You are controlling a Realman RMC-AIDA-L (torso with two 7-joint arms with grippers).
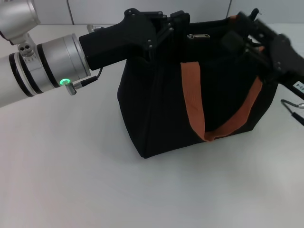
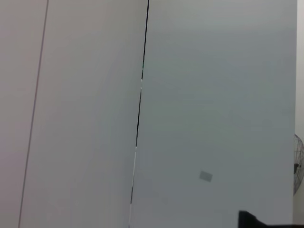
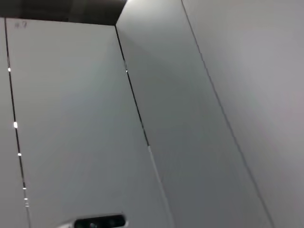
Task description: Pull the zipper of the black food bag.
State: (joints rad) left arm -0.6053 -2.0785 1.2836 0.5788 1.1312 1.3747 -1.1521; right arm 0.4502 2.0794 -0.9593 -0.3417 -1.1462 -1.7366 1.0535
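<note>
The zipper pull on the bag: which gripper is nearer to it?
Left. The left gripper is at the bag's top edge, just beside the zipper pull. The right gripper is at the opposite top corner, farther from it.

1. The bag (image 1: 161,109) is plain black, with brown-orange straps (image 1: 194,102).
2. The zipper (image 1: 198,36) is silver.
3. The table (image 1: 71,180) is white.
4. The left arm (image 1: 42,66) is silver with black bands and a green light.
</note>
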